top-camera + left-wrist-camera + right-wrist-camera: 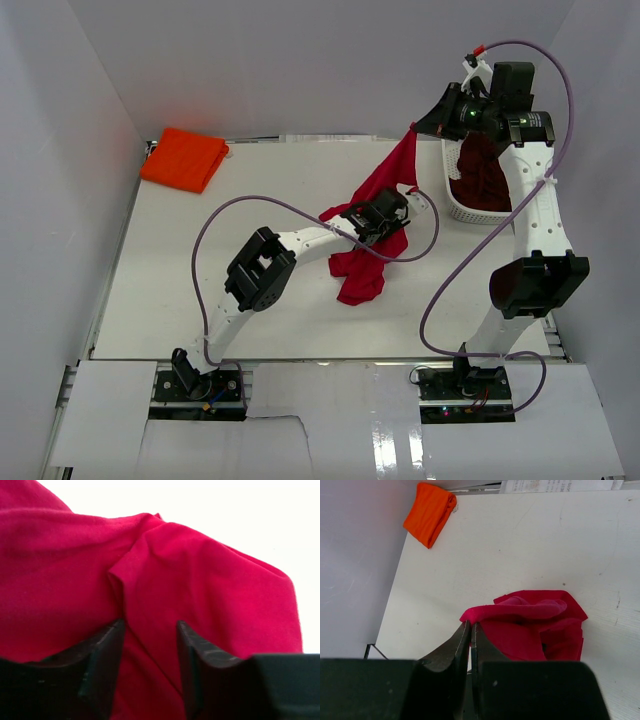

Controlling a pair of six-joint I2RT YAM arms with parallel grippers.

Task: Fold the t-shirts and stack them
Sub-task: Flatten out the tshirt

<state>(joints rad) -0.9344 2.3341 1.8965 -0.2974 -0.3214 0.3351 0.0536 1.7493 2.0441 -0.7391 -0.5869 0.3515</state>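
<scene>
Over white table (150, 260), red t-shirt (390, 175) diagonal

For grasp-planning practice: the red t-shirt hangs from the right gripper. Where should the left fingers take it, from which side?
Probably the raised fold of the red t-shirt between the left fingers, approached low from the robot's left: the cloth creases into a pinchable ridge, while the right gripper holds its top.

Reaching low across to red t-shirt (360, 280) with left arm (300, 245), bent at elbow. Left gripper (385, 215) down on shirt's heap, jaws partly apart around a fold of cloth. Held high above shirt's heap with right arm (535, 210); right gripper (415, 128) pinched tight on shirt's top corner.
</scene>
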